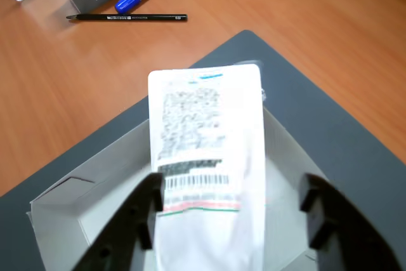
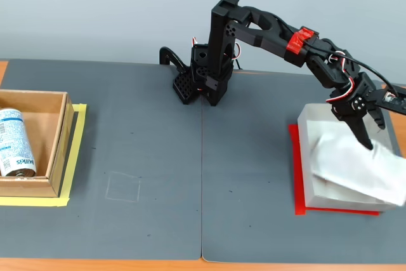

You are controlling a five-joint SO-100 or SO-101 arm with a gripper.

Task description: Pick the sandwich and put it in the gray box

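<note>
The end effector point(image 1: 231, 220) stood partly open over the gray box point(image 2: 309, 160), its fingers either side of the sandwich point(image 1: 206, 157) without gripping it. The sandwich lay tilted in the box, one end propped over the far wall, by the bench's point(image 2: 158, 157) right edge.

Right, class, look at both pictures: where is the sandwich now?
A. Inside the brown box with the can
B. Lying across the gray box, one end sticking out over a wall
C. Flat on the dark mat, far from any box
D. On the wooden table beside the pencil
B: in the fixed view the sandwich lies tilted across the gray box, its far end past the wall.
</note>
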